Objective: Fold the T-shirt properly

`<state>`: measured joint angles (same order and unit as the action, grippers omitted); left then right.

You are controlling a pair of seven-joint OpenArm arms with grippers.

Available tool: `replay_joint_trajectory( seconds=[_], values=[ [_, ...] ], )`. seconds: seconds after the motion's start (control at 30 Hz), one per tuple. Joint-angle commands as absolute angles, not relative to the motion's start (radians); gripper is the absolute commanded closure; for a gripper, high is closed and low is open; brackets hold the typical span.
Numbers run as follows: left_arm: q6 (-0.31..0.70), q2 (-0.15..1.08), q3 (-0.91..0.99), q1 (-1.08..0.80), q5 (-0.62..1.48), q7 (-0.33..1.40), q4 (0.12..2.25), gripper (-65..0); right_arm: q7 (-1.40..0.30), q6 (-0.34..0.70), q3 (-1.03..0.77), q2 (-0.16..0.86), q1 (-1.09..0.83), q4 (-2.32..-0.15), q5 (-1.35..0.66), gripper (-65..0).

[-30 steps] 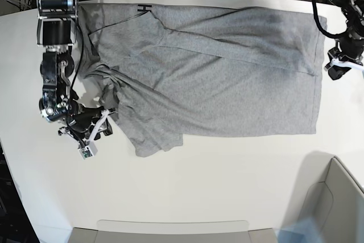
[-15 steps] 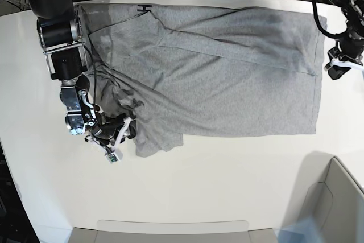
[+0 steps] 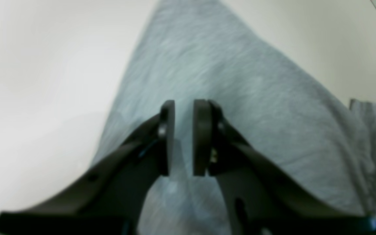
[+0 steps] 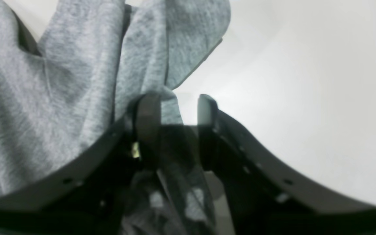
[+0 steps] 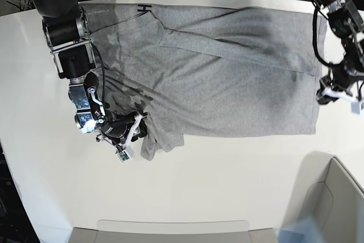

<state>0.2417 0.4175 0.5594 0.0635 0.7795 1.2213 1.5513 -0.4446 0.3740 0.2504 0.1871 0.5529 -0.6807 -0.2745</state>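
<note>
Your right gripper (image 4: 175, 130) sits at the lower left of the base view, at the bunched sleeve end of the T-shirt (image 5: 216, 66). In its wrist view the jaws stand partly apart with a clear gap, and a twisted fold of grey cloth runs between them, touching the left finger (image 4: 147, 114); the right finger stands clear of it over bare table (image 5: 187, 192). You cannot call that a firm grip. Your left gripper (image 3: 183, 137), at the right edge of the base view by the shirt's hem, shows a narrow gap between its two dark pads in its wrist view. Grey cloth fills the gap, but it lies well beneath the pads, not between them, so nothing is pinched. The shirt is heather-grey knit, soft and matte, spread wide across the upper part of the white table in a rough rectangle, with diagonal creases and a rumpled, folded-under corner at lower left. A small bit of black lettering shows at its top edge near the upper left. Both wrist views are soft-focused, and the arms crop out of frame.
</note>
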Motion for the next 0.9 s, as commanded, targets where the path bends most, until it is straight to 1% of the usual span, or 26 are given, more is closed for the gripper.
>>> replay_joint_trajectory(
  seconds=[0.0,0.07,0.13,0.2,0.3,0.37,0.43,0.7,0.87],
  values=[
    [0.24,0.458,0.526,0.119,0.794,1.185,1.532,-15.8,-0.486,0.381,0.248,0.189,0.555,-0.682,-0.263,-16.0],
    [0.239,0.498,0.443,0.202,0.777,1.133,1.445,-17.8,-0.487,0.38,0.245,0.189,0.542,-0.687,-0.263,-14.5],
    [0.228,0.53,0.354,0.297,0.717,1.086,1.328,-17.9,-0.487,0.38,0.245,0.191,0.532,-0.687,-0.263,-14.3],
    [0.208,0.544,0.251,0.406,0.633,1.023,1.159,-17.9,-0.487,0.38,0.245,0.203,0.529,-0.688,-0.265,-14.3],
    [0.209,0.545,0.133,0.533,0.549,0.92,0.915,-17.9,-0.487,0.38,0.243,0.208,0.518,-0.69,-0.266,-14.3],
    [0.209,0.545,0.099,0.59,0.533,0.868,0.786,-17.9,-0.487,0.38,0.243,0.209,0.516,-0.69,-0.266,-14.3],
    [0.209,0.545,0.094,0.619,0.533,0.828,0.704,-17.9,-0.487,0.38,0.243,0.211,0.515,-0.69,-0.266,-14.3],
    [0.208,0.572,0.091,0.622,0.53,0.756,0.628,-17.9,-0.487,0.38,0.243,0.226,0.493,-0.69,-0.266,-14.3],
    [0.211,0.567,0.093,0.621,0.535,0.753,0.622,-18.0,-0.487,0.38,0.243,0.226,0.493,-0.694,-0.266,-14.3]
  ],
)
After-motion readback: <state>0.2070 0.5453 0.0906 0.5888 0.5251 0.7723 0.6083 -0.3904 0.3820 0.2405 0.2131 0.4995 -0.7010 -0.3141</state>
